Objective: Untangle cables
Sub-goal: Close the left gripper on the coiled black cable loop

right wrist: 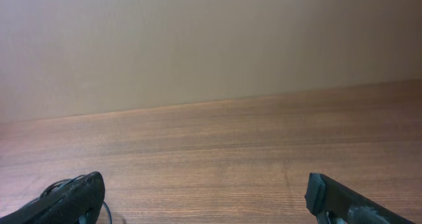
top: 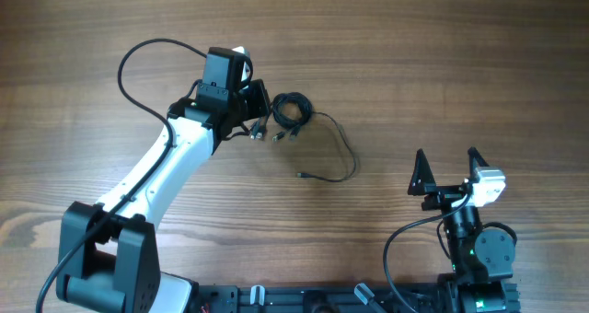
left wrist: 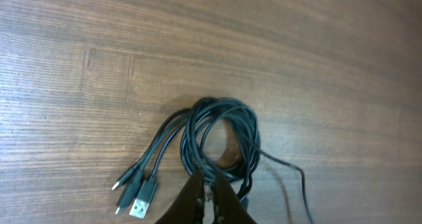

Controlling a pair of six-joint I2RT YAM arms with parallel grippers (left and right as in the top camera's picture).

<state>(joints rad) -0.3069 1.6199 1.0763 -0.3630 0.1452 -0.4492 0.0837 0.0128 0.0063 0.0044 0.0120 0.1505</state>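
Left hand is closed, and its two dark fingertips come together in the air above the near edge of the cables, and no strands of the coil pass between them. Seen from the left wrist, the cables make a small round coil of several thin black loops that lies on the wooden worktop. Three plug ends come out of the coil side by side on the left; one of them is a flat silver connector. One thin strand goes out from the coil on the right side.

From overhead, the left hand is at the left edge of the coil, and the plug ends are just below it. The single strand runs away from the coil in a curve and ends in a small plug on the bare wood.

Right hand is wide open and holds nothing. It is well apart from the cables, near the front right part of the worktop. Its wrist view shows both fingers far apart above the wood, with a plain wall behind.
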